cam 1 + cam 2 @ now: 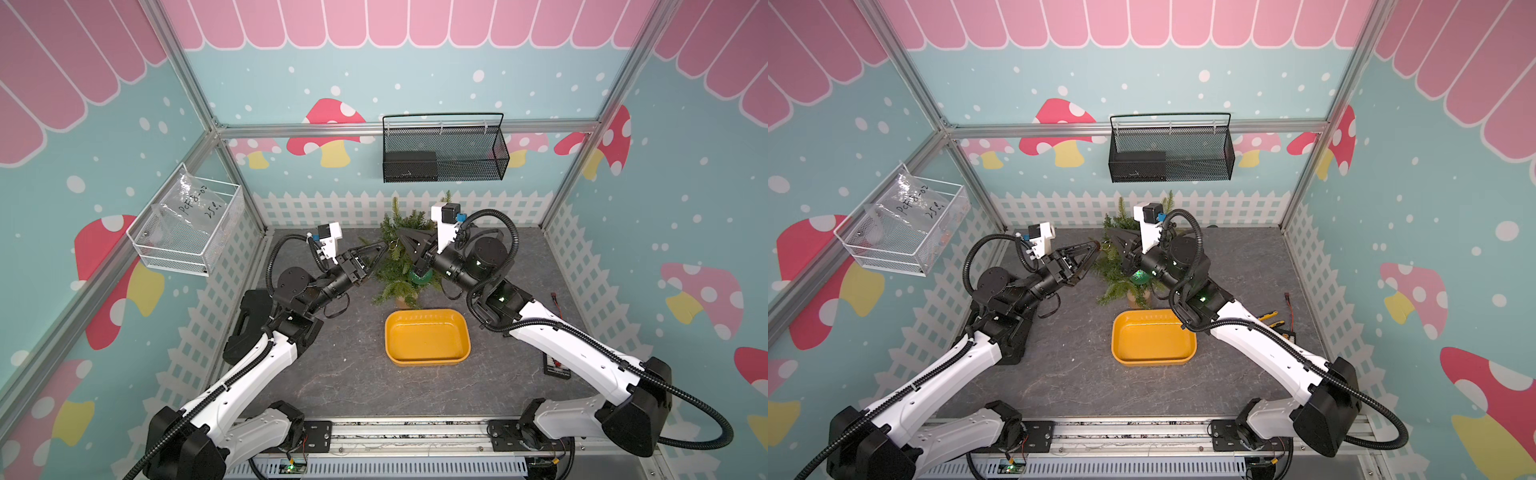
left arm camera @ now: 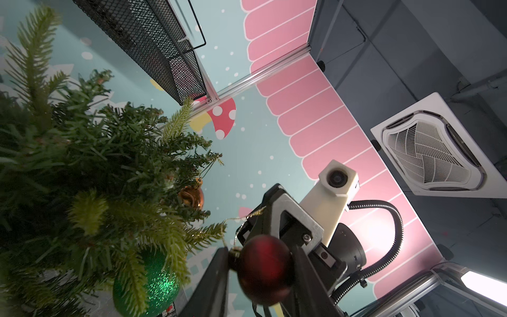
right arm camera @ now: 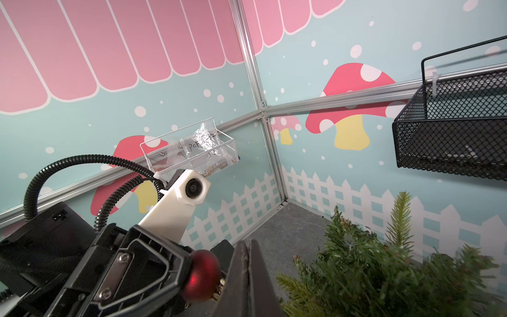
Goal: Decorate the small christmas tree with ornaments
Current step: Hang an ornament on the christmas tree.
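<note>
The small christmas tree (image 1: 392, 286) stands at the back of the table, behind the yellow tray (image 1: 428, 313). A glittery green ornament (image 2: 159, 285) and a copper-orange one (image 2: 192, 196) hang in its branches. My left gripper (image 2: 260, 255) is shut on a dark red ball ornament (image 2: 264, 270) just left of the tree's upper branches. A gold thread (image 2: 241, 218) runs from the ball's cap to my right gripper (image 3: 248, 244). Its fingers are pressed together beside the red ornament (image 3: 201, 274). In both top views the two grippers (image 1: 384, 247) (image 1: 400, 237) meet tip to tip over the tree.
A black mesh basket (image 1: 444, 153) hangs on the back wall above the tree. A white wire basket (image 1: 187, 232) with a plastic bag hangs on the left wall. A black case (image 1: 249, 320) lies beside the left arm. Small tools (image 1: 557, 365) lie at the table's right edge.
</note>
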Robot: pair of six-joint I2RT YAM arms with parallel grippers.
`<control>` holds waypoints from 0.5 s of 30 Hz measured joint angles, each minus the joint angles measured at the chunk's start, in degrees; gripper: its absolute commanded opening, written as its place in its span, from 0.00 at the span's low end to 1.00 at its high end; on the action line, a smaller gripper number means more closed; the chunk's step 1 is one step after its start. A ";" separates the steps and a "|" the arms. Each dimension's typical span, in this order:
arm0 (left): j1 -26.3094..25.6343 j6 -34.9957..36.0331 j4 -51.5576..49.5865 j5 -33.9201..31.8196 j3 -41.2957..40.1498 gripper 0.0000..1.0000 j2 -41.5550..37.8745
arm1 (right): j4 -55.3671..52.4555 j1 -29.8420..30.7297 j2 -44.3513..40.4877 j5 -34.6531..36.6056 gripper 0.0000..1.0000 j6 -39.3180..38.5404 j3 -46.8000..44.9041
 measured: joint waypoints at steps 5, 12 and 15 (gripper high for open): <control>0.22 -0.44 0.22 0.42 -0.07 0.27 0.00 | -0.46 0.00 0.00 0.04 0.00 -0.48 0.15; 0.59 -0.39 0.61 0.42 -0.76 0.27 -0.26 | -1.14 0.00 0.07 0.04 0.00 -1.09 0.24; 0.87 -0.39 0.68 0.44 -0.76 0.27 -0.26 | -1.57 0.00 0.50 0.15 0.00 -1.36 1.01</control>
